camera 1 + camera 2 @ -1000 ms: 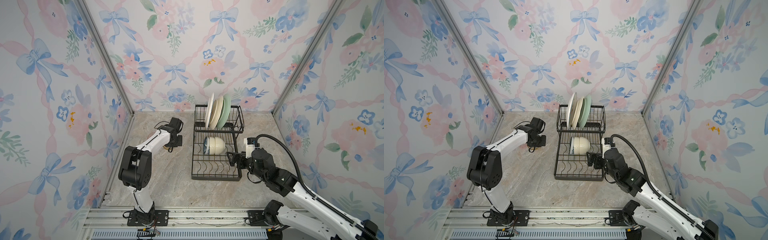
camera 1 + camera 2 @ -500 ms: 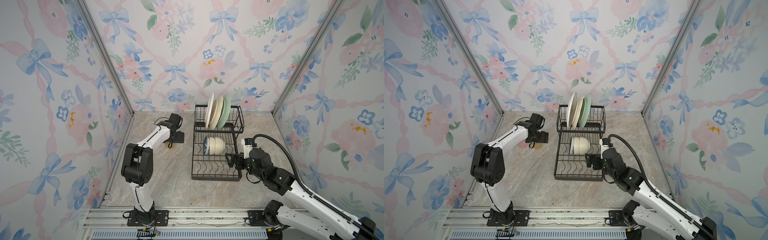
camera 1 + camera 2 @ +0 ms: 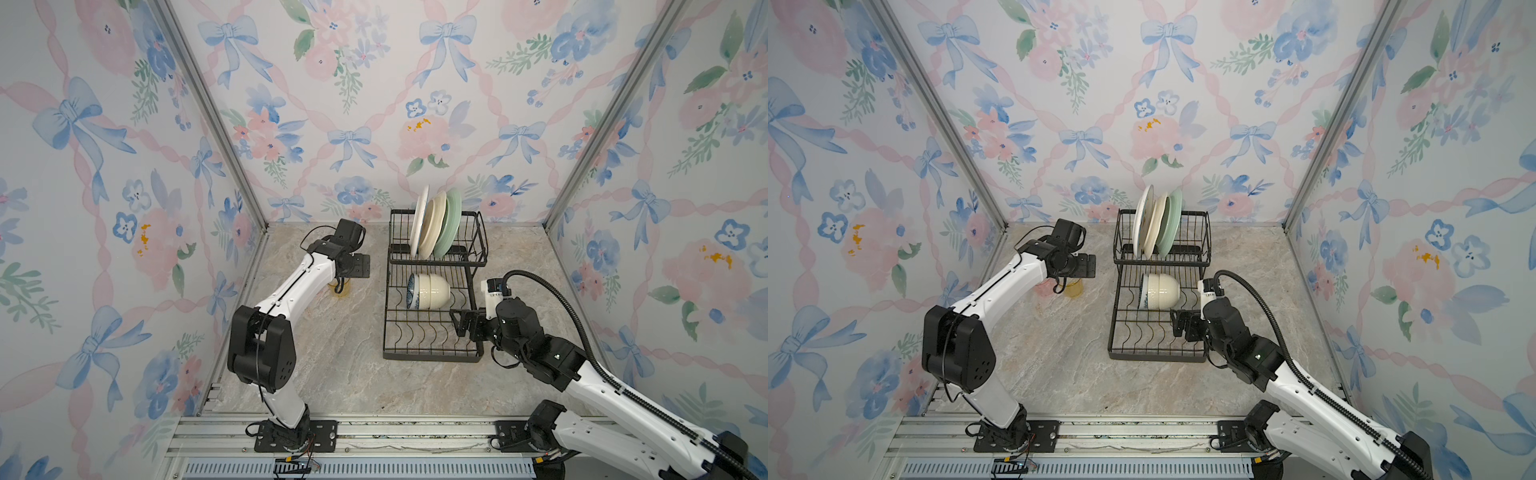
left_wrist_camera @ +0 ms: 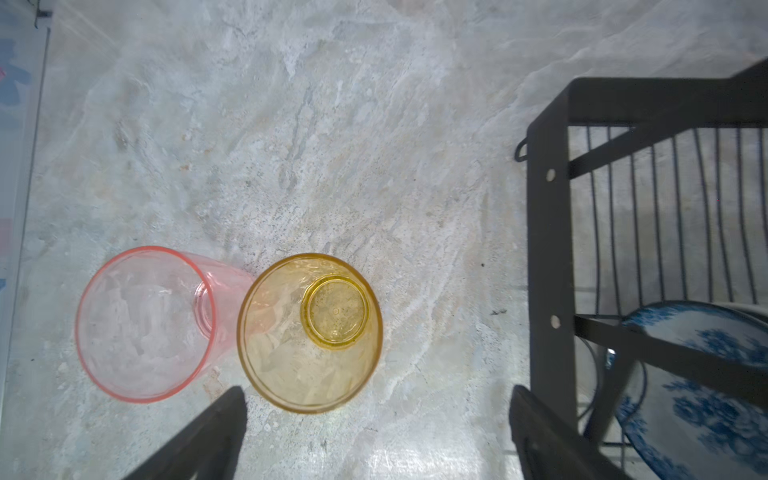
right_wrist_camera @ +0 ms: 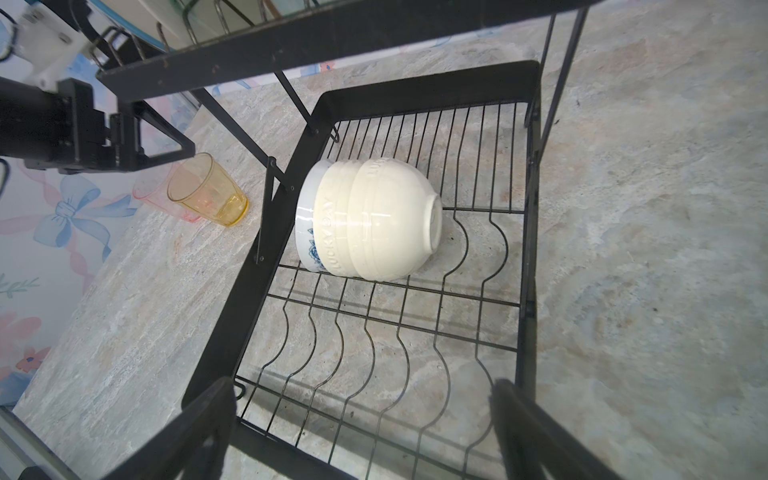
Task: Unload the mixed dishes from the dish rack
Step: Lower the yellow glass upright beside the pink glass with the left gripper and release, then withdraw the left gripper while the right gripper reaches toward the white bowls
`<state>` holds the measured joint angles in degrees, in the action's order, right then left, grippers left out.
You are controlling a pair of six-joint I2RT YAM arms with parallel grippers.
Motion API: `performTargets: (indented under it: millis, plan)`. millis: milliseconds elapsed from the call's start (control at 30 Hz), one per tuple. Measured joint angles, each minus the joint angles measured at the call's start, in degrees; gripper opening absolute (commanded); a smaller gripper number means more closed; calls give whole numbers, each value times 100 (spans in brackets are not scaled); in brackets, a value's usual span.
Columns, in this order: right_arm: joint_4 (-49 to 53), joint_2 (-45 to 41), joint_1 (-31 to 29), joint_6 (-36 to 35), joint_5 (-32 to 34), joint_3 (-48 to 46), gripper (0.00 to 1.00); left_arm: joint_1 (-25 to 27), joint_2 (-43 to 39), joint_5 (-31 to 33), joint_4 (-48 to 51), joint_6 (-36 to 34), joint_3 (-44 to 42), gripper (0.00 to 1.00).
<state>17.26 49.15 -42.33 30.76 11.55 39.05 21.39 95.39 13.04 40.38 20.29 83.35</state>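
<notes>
In the dish rack's (image 5: 415,89) lower tray, the cream bowls (image 5: 374,216) lie sideways, bases toward my right tool (image 5: 361,395), which is open and empty.

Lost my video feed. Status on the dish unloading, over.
Left pincer open above the yellow tumbler, pink tumbler beside it; right pincer open, facing the nested bowls. Three plates upright in the rack. Bowl approach looks clear.
</notes>
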Motion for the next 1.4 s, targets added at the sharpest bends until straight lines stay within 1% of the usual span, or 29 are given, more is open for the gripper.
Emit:
performTargets:
  millis: [133, 267, 367, 433, 567, 733, 867, 1033, 1267, 1400]
  plan:
    - [-203, -133, -15, 9, -44, -348, 97, 531, -778, 107, -37, 188, -479, 98]
    - [-407, -352, -44, 24, -39, -686, 97, 715, -1517, 105, -48, 387, -1119, 98]
    - [-671, -479, -79, 26, -39, -931, 97, 850, -2124, 61, -264, 507, -1698, 98]
    - [-839, -518, -94, 26, -42, -1106, 97, 951, -2579, -46, -525, 592, -2157, 98]
    - [-1064, -413, -103, 4, -42, -1228, 97, 1058, -3668, -535, -1211, 752, -3152, 98]
    - [-1213, -81, -127, -151, -66, -1137, 97, 1058, -4474, -929, -1727, 946, -3676, 98]
    - [-1425, 177, -129, -262, -107, -1078, 97, 1086, -4795, -1084, -1991, 1047, -3827, 98]
    - [-1687, 391, -129, -295, -151, -1078, 97, 1110, -4959, -1224, -2288, 1191, -4094, 98]
    - [-2203, 656, -129, -223, -166, -1095, 97, 1121, -4992, -1235, -2844, 1342, -4688, 98]
    - [-2404, 1062, -140, -179, -142, -1097, 97, 1121, -4942, -1246, -3182, 1349, -4741, 98]
